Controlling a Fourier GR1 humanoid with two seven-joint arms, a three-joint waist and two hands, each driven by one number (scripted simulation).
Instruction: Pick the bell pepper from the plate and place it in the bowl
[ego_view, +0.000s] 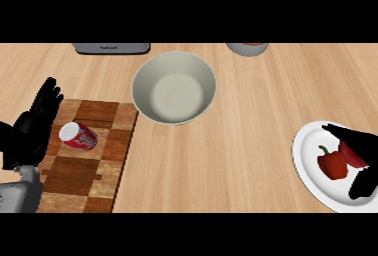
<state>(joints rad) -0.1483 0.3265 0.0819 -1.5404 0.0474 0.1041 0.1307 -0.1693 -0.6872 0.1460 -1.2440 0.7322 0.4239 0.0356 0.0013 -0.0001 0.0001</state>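
1. Head view: the white plate (310, 167) lies at the right edge of the frame, with the red bell pepper (333, 162) on it.
2. The right hand (363, 155) is over the plate, touching the pepper's right side; whether its fingers close on it cannot be told.
3. The pale bowl (174, 88) stands empty at upper centre.
4. The left hand (31, 127) rests at the left edge, fingers straight, beside a red can (78, 136) lying on a checkered cutting board (92, 160).
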